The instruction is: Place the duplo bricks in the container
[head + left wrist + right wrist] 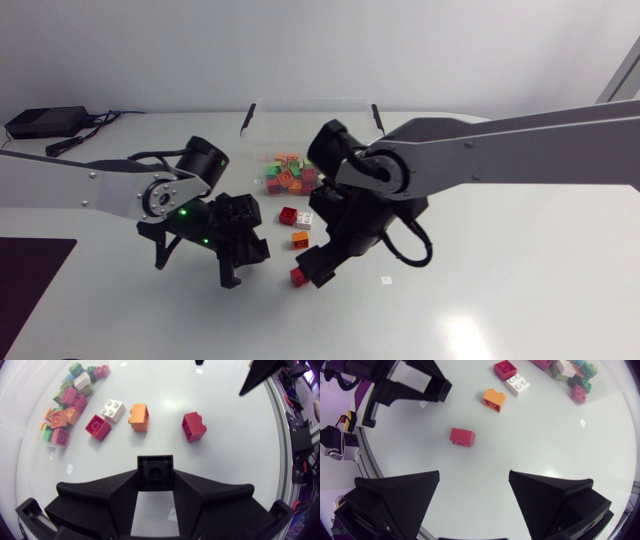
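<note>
My left gripper (155,485) was clamped on a black brick (155,471), one finger pressed to each side of it, holding it clear of the table (480,280). I saw the brick end-on, with a round socket in the middle of its square face. Ahead of that gripper four loose bricks lay on the table: a red brick (194,426) off to one side, then an orange brick (139,417), a white brick (112,410) and a darker red brick (97,427), the last two touching at a corner. Beyond those sat the clear container (602,397), with a heap of mixed bricks inside it (green, pink, orange and white among them). My right gripper (474,474) had its fingers spread wide with nothing between them. The red brick lay flat on the table just ahead of that open gap, nearer the right gripper than any other loose brick. The two grippers hung close together over the table, tips angled toward each other, with the red brick between them.
</note>
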Controlling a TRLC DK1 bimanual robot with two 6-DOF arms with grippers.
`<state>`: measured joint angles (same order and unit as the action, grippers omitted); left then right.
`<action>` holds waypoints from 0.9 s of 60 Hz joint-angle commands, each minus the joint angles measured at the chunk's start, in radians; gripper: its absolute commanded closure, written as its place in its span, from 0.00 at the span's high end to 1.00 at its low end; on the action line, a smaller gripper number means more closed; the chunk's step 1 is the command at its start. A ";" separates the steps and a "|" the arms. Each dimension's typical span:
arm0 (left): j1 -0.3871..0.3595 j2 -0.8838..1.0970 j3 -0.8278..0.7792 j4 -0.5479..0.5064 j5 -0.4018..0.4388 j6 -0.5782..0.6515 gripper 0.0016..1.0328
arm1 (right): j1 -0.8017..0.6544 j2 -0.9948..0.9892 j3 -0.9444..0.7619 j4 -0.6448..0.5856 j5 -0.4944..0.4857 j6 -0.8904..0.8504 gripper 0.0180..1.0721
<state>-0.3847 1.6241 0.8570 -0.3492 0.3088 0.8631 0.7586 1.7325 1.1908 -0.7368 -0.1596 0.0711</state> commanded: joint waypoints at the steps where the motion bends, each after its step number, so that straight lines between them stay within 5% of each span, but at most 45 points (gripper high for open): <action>1: 0.030 -0.070 -0.036 -0.013 0.001 -0.012 0.26 | 0.041 0.078 0.055 -0.030 0.005 0.045 0.95; 36: 0.241 -0.359 -0.065 -0.037 0.036 -0.121 0.26 | 0.094 0.368 0.360 -0.188 0.061 0.095 0.90; 54: 0.268 -0.362 -0.012 -0.062 0.056 -0.127 0.26 | 0.094 0.427 0.429 -0.220 0.104 0.113 0.66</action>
<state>-0.1280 1.2751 0.8070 -0.4034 0.3466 0.7586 0.8490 2.1189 1.5917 -0.9356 -0.0711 0.1543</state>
